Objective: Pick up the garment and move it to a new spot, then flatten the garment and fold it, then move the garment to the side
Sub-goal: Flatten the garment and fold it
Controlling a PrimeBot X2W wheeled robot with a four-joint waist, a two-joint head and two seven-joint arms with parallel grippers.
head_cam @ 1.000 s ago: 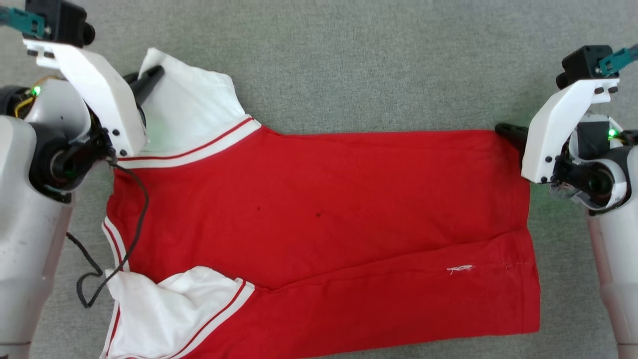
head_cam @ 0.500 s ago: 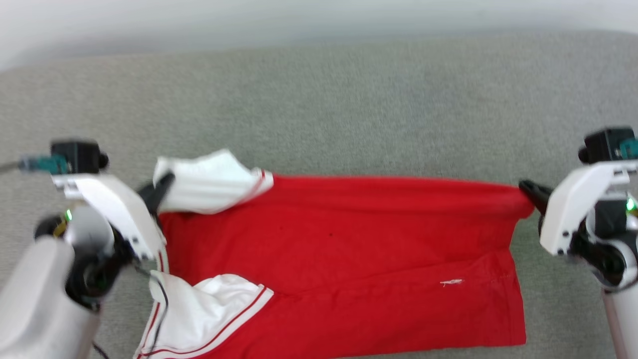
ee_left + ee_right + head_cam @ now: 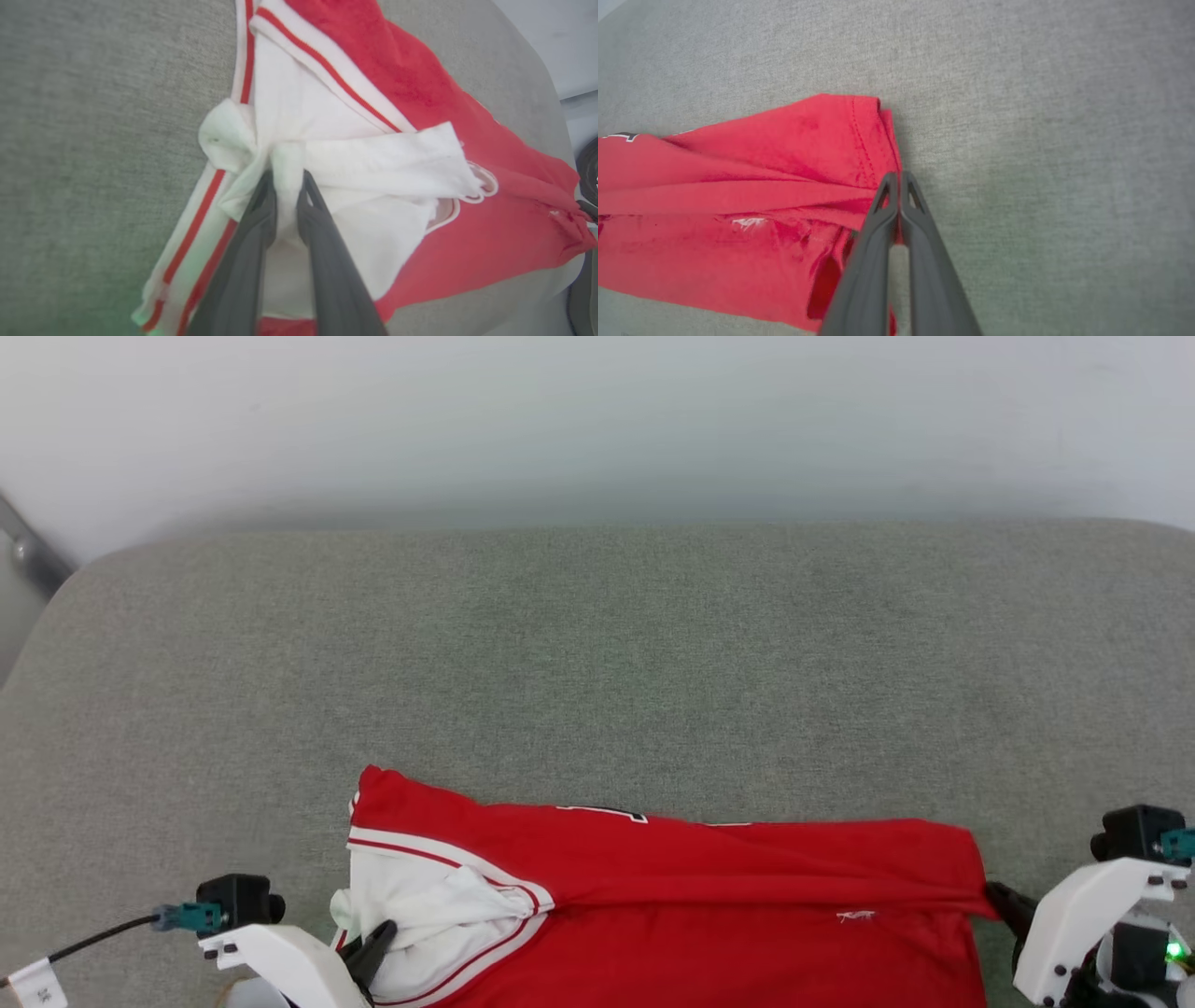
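The garment (image 3: 709,887) is a red shirt with white sleeves, lying folded in half along its length near the front of the grey cushion (image 3: 597,653). A strip of black print shows at its far fold. My left gripper (image 3: 378,933) rests on the white sleeve (image 3: 373,163) at the shirt's left end. Its fingertips stand slightly parted around a bunched fold of that sleeve (image 3: 286,172). My right gripper (image 3: 997,894) is shut on the red hem corner (image 3: 873,140) at the shirt's right end, and its tips (image 3: 900,179) meet over the fabric edge.
Bare grey cushion stretches far beyond the shirt to a pale wall (image 3: 597,420). A metal bar (image 3: 28,555) crosses the far left corner. A dark cable with a teal plug (image 3: 177,917) trails from my left wrist.
The camera has tilted up. Both grippers carried the shirt's far edge toward the near edge, laying it over as a fold. The left fingertips have parted a little.
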